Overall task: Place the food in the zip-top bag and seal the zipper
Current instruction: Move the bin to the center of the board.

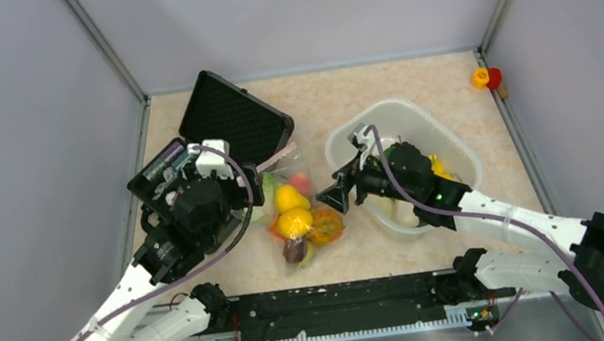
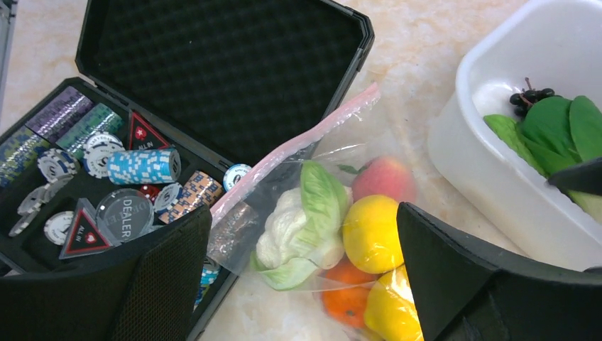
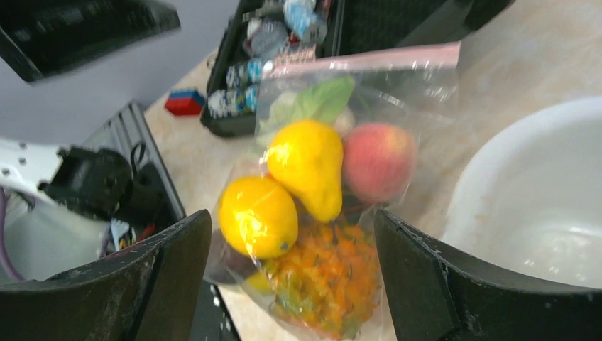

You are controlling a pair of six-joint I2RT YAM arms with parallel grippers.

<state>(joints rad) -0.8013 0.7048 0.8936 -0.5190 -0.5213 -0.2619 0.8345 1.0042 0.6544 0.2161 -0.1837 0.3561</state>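
Zip-top bag (image 1: 296, 210): laid flat on the table between the open case (image 1: 231, 114) and the tub (image 1: 413, 109), where it can be reached by both arms.
Zipper (image 2: 298, 142): the pink strip is turned to the far side, with one end against the case edge. Whether it is pressed shut cannot be told.
Left gripper (image 2: 304, 212): held above the bag on its case side, fingers spread wide, nothing gripped. It is judged to be stationed to tend the mouth.
Right gripper (image 3: 291, 219): hung over the bagged food on the tub side, fingers apart, nothing between them. The position suits a drop-off.
Food in bag, counted: one cauliflower (image 2: 291, 227), one peach (image 2: 383, 177), two yellow fruits (image 3: 309, 167), one pineapple (image 3: 326, 277), one small orange fruit, one dark piece (image 1: 294, 250).
Food in tub, counted: one leafy stalk (image 2: 554, 128), one dark berry cluster (image 2: 529, 94), one yellow piece (image 1: 437, 167) partly hidden by the right arm. Loading is judged unfinished.
Other items, counted: one case, stocked with poker chips (image 2: 142, 165); one tub; one small yellow-and-red item (image 1: 487, 78) at the far right corner.
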